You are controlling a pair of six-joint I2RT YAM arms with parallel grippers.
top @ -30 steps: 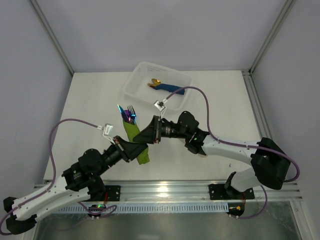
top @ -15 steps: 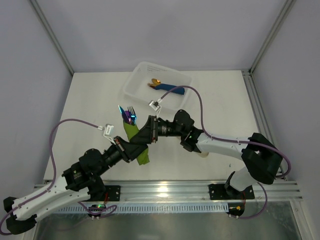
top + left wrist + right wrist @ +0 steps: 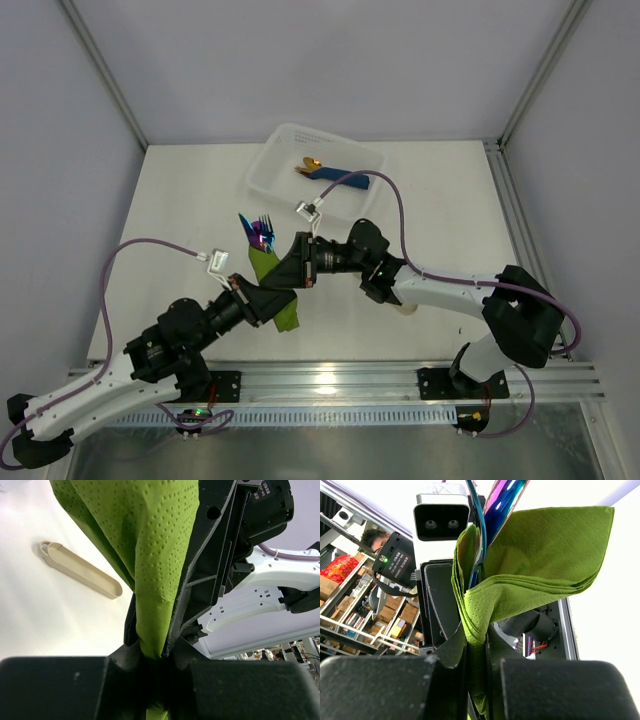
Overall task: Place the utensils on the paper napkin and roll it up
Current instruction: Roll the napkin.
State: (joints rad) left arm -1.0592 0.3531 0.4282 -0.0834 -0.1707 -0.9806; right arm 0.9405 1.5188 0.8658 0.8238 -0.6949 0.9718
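The olive-green paper napkin (image 3: pixel 272 292) is folded around the utensils and held off the table between both arms. Iridescent utensil tips (image 3: pixel 259 232) stick out of its far end; in the right wrist view the utensils (image 3: pixel 502 500) rise from the napkin's fold (image 3: pixel 535 565). My left gripper (image 3: pixel 262 303) is shut on the napkin's near end, green paper pinched between the jaws (image 3: pixel 152 652). My right gripper (image 3: pixel 292 272) is shut on the napkin's right edge, with layered paper squeezed between its fingers (image 3: pixel 479 645). The utensil handles are hidden inside the napkin.
A clear plastic tray (image 3: pixel 270 165) stands at the back, holding a blue rolled napkin with gold cutlery (image 3: pixel 338 178). A beige oblong piece (image 3: pixel 80 570) lies on the white table beside the napkin. The right arm's body (image 3: pixel 260 595) sits close behind the napkin.
The right gripper's jaws have closed onto the napkin's edge after standing partly open. The bundle and the left gripper have barely shifted.
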